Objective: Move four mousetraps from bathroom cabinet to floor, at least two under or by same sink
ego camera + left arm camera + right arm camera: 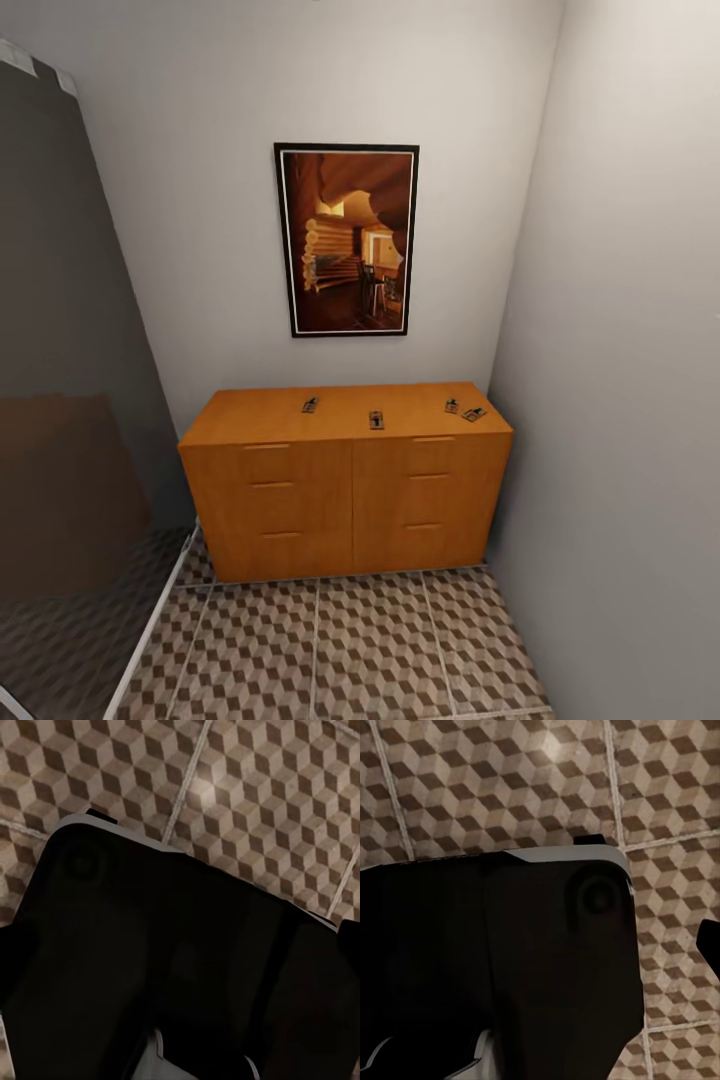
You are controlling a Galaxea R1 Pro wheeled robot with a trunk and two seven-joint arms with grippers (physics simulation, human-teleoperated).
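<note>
Tiled bathroom floor (370, 640) in a brown-and-beige cube print runs up to the foot of the cabinet (345, 490), which stands against the back wall (200, 200) in a narrow alcove. You are facing it from a little way back, well apart from it.

Four mousetraps lie on the cabinet's flat top, none on the floor. One mousetrap (310, 405) sits left of centre, a second (376, 420) near the middle close to the front edge. Two more sit toward the right end, one (452, 406) just beside the other (474, 414), the last one turned at an angle. Too small to make out spring parts.

Drawers all look shut; bar handles in two columns.

Above the cabinet hangs a framed picture (347, 240) of a log interior. Dark glass panel (60, 400) stands at your left, plain wall (630, 400) at your right.

Both wrist cameras look down at the same tile pattern past a dark, white-edged body (172, 967) and (495, 960).

Left gripper: cannot tell whether it is parted or closed. Right gripper: likewise cannot tell.
</note>
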